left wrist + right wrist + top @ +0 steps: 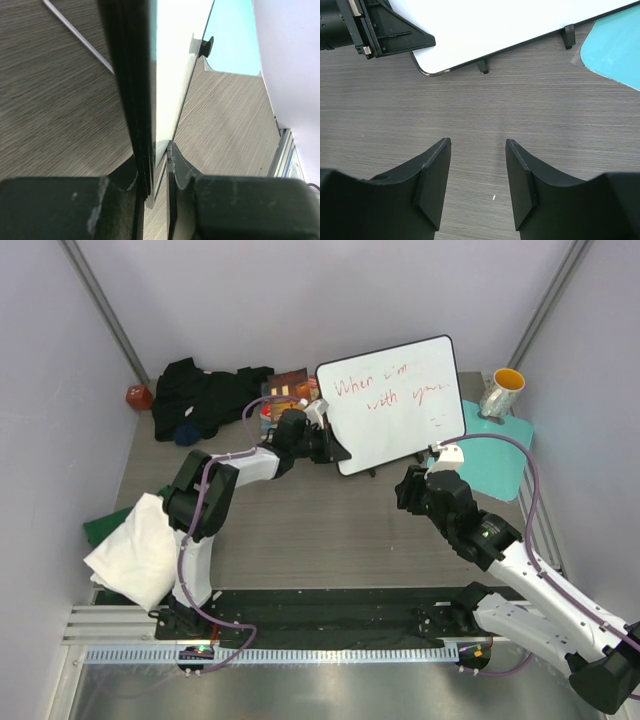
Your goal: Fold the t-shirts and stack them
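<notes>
The top view looks steeply down from above and behind the arm bases, which sit along its bottom edge. It is far enough off to take in the whole tabletop [330, 530]. The left wrist view looks out along the left hand [155, 160], so near the whiteboard [172, 60] that the board's edge fills the centre of the frame. The right wrist view looks down past the right hand [477, 155] at the tabletop from close by. All three views share the whiteboard and the teal mat [500, 455]. The right wrist view also catches the left hand in its upper left.
</notes>
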Robot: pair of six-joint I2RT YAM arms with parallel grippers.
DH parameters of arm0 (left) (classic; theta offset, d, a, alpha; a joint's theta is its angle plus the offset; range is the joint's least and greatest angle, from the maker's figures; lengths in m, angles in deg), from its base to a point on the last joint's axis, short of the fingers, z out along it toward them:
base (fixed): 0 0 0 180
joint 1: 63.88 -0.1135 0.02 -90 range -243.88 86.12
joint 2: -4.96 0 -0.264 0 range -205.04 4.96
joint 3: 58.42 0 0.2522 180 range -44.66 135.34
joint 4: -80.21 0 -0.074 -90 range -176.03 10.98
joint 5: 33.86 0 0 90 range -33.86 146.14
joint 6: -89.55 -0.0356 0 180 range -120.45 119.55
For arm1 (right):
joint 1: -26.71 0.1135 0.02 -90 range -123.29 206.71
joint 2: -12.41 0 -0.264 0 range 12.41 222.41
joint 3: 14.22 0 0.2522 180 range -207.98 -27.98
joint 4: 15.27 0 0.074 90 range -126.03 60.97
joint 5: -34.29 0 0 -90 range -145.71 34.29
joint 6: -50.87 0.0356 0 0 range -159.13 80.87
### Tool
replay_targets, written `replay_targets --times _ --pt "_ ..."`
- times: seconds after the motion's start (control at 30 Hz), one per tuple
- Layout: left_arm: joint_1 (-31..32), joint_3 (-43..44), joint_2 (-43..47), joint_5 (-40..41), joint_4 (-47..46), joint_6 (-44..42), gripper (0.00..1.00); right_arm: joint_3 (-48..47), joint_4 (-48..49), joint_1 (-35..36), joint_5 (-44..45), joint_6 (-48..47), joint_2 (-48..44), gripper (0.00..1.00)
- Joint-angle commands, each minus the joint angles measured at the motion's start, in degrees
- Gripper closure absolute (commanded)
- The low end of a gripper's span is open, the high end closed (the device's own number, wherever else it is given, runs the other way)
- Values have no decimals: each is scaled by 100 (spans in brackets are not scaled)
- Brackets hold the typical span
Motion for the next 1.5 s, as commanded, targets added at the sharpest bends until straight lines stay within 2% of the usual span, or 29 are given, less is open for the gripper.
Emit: replay_targets --times 0.0,0.13,0.87,1.1,1.2,1.47 --pt "-258 -53 -80 1352 2048 -1010 100 -14 144 20 140 -71 43 46" --pt "-328 307 -17 1695 2592 -1318 100 39 171 20 96 -45 78 46" --pt "-504 1142 448 1994 3244 -1766 100 232 347 20 8 -1 236 46" --pt "-557 1564 89 2091 3464 -1863 100 294 382 20 -45 52 201 46" --pt "-557 1469 -61 2003 3377 -1758 100 320 382 12 -36 43 175 46" --pt "-496 449 -132 1977 2735 -1354 100 329 426 20 -36 34 184 46"
